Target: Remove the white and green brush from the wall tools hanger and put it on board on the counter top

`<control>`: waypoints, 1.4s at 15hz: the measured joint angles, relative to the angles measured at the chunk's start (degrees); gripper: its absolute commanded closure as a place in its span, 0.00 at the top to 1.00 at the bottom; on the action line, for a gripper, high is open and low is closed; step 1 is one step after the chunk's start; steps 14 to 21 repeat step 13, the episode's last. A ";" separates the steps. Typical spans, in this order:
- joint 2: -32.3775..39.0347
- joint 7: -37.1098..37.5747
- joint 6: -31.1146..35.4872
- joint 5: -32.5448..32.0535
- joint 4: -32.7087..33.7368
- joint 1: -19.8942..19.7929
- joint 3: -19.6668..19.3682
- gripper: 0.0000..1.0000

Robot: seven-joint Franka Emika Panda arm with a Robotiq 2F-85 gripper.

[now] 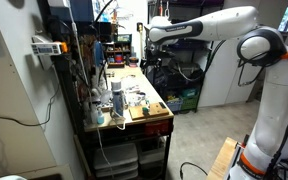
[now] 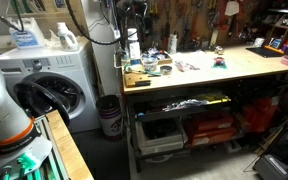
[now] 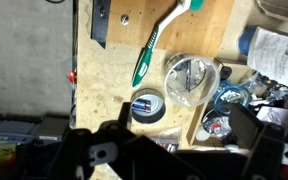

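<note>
The white and green brush (image 3: 152,52) lies flat on the tan board (image 3: 104,85) in the wrist view, green handle towards me and white head at the top edge. My gripper (image 3: 187,125) hangs open and empty above the board, above the brush and apart from it. In an exterior view my gripper (image 1: 150,45) is held high over the far part of the counter top (image 1: 144,103), beside the wall tools hanger (image 1: 84,60). The arm (image 2: 6,122) stands over the bench end near the board (image 2: 137,79), with the hanger (image 2: 194,20) behind.
On the bench top beside the board a round metal tin (image 3: 147,106) holding batteries and a clear round container (image 3: 192,80) lie close under the gripper. A black flat piece (image 3: 101,22) and papers (image 3: 279,50) lie nearby. A washing machine (image 2: 54,80) stands beside the bench.
</note>
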 measured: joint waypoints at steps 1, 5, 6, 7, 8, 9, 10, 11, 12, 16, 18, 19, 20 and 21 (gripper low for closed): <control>-2.66 0.00 -0.11 -0.72 -0.74 0.00 0.10 1.00; -11.38 1.21 -3.43 -3.95 -2.67 -0.10 0.47 1.00; -13.06 1.90 -5.77 -4.79 -2.83 -0.14 0.63 1.00; -14.43 2.66 -7.80 -5.71 -2.91 -0.21 0.84 1.00; -15.58 3.51 -9.69 -6.88 -2.98 -0.36 1.19 1.00; -16.50 4.34 -11.71 -7.88 -3.01 -0.51 1.57 1.00; -17.26 5.04 -14.13 -8.73 -3.03 -0.65 1.99 1.00; -17.92 5.54 -16.75 -9.56 -3.07 -0.80 2.43 1.00; -18.48 5.95 -19.45 -10.59 -3.21 -0.94 2.90 1.00; -18.70 6.00 -19.97 -10.72 -3.17 -1.01 3.18 1.00; -18.70 6.00 -19.97 -10.72 -3.17 -1.01 3.18 1.00; -18.70 6.00 -19.97 -10.72 -3.17 -1.01 3.18 1.00; -18.70 6.00 -19.97 -10.72 -3.17 -1.01 3.18 1.00; -18.70 6.00 -19.97 -10.72 -3.17 -1.01 3.18 1.00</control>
